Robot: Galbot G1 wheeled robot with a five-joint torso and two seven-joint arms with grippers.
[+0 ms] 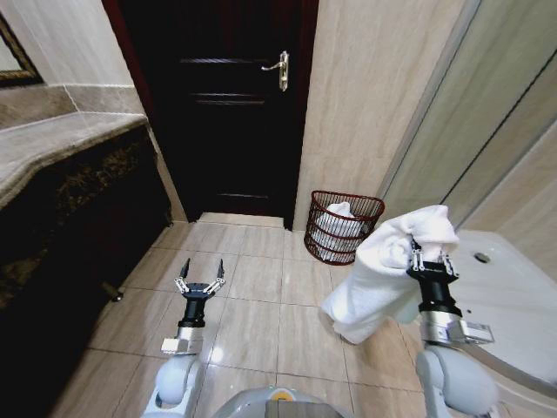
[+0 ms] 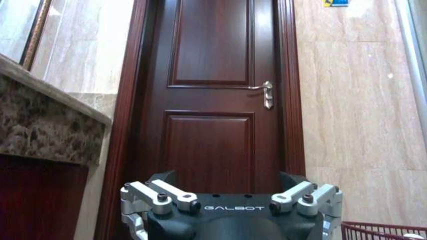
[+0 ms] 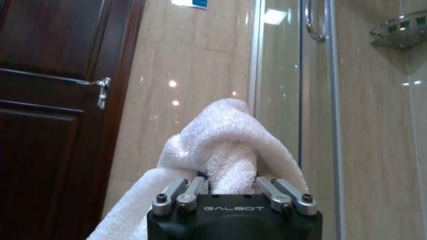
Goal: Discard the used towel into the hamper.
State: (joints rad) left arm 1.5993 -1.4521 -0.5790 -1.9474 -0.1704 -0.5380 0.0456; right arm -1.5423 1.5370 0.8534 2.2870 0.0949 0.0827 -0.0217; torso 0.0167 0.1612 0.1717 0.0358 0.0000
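Holding towel (image 1: 383,270) clamped in right gripper (image 1: 432,259) | hamper (image 1: 343,226) ahead, slightly right, nearer right arm | left gripper (image 1: 201,275) spread, idle.

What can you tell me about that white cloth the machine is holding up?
The white terry-cloth towel looks soft, thick and looped. It is bunched and folded, pinched near its top by the right gripper, with the rest hanging loosely toward the tiled floor. It is held up in the air, nearer the robot than the reddish-brown wire hamper, which already holds something white.
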